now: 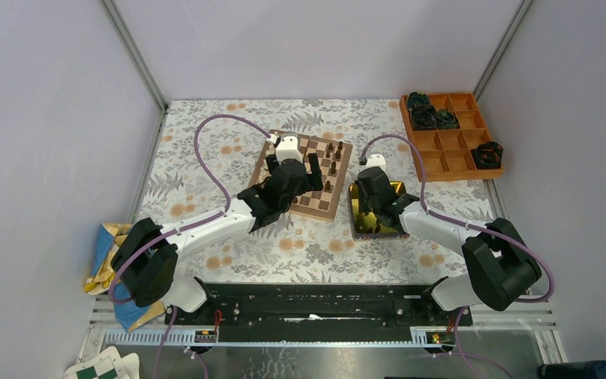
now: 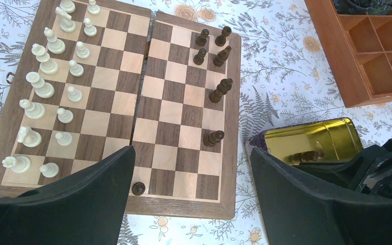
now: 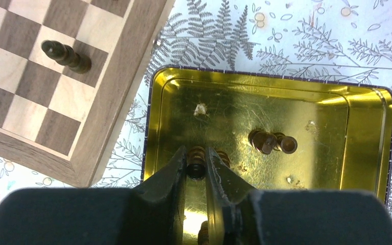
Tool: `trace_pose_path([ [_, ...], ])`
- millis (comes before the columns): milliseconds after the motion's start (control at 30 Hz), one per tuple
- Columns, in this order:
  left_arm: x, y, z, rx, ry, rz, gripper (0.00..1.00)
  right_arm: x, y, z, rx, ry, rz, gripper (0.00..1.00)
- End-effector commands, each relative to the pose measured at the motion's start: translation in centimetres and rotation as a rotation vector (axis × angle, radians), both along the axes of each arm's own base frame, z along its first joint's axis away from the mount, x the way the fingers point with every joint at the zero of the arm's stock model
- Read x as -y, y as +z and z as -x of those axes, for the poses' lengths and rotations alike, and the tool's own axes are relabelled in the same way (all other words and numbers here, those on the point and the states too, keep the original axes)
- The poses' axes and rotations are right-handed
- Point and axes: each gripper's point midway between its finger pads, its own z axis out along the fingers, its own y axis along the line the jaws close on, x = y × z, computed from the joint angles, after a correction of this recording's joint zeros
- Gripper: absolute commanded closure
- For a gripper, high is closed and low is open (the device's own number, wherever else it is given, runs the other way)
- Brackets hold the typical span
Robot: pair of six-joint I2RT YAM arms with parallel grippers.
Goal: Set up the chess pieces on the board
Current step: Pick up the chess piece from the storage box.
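Note:
The board (image 2: pixel 176 109) lies on the flowered cloth, with cream chess pieces (image 2: pixel 41 87) standing in two columns on its left side. Several dark chess pieces (image 2: pixel 219 92) stand along its right side, and one dark pawn (image 2: pixel 138 188) sits at the near edge. My left gripper (image 2: pixel 191 149) hangs open above the board's near right part (image 1: pixel 309 180), holding nothing. In the yellow tin (image 3: pixel 367 153), my right gripper (image 3: pixel 196 153) is shut on a dark chess piece (image 3: pixel 196 167). Another dark piece (image 3: pixel 271 142) lies loose in the tin to its right.
The tin (image 1: pixel 401 189) sits just right of the board (image 1: pixel 335 154). An orange compartment tray (image 1: pixel 442 162) with black gear-like lumps (image 1: pixel 426 110) stands at the back right. A folded cloth (image 1: pixel 106 253) lies at the left edge, and a green-and-white checkered sheet (image 1: pixel 99 369) at the bottom left.

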Motion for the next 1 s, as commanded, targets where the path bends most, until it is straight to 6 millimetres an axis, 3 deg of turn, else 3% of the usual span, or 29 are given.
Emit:
trace_pose_path([
  [0, 0.0, 2.0, -0.2, 0.048, 0.022, 0.041, 0.09, -0.9, 3.4, -1.2, 0.08, 0.007, -0.033, 1.0],
  [300, -0.1, 2.3, -0.2, 0.053, 0.023, 0.042, 0.09, -1.3, 4.7, -1.2, 0.085, 0.017, -0.032, 1.0],
  [600, -0.2, 3.1, -0.2, 0.064, 0.027, 0.05, 0.09, -1.9, 7.6, -1.3, 0.085, 0.034, -0.043, 1.0],
  [967, -0.6, 5.6, 0.1, 0.093, 0.043, 0.114, 0.09, -3.3, 10.2, -2.9, 0.107, 0.052, -0.061, 1.0],
])
